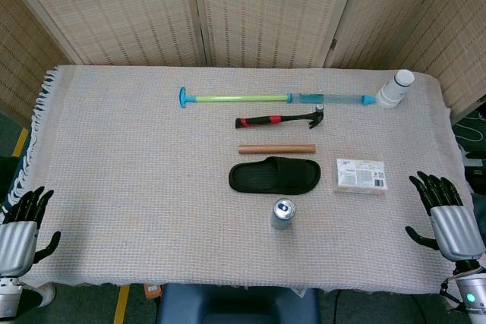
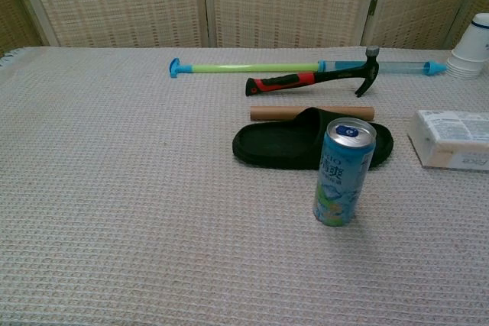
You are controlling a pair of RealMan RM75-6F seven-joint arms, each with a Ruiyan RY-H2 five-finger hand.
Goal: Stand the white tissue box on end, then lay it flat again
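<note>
The white tissue box lies flat on the cloth at the right, beside the slipper; the chest view shows the tissue box at its right edge. My right hand hovers at the table's right front edge, fingers spread, holding nothing, a short way right of the box. My left hand sits at the left front corner, fingers apart and empty. Neither hand shows in the chest view.
A black slipper lies mid-table with a brown stick behind it and a drink can in front. Further back are a hammer, a long green-blue rod and stacked white cups.
</note>
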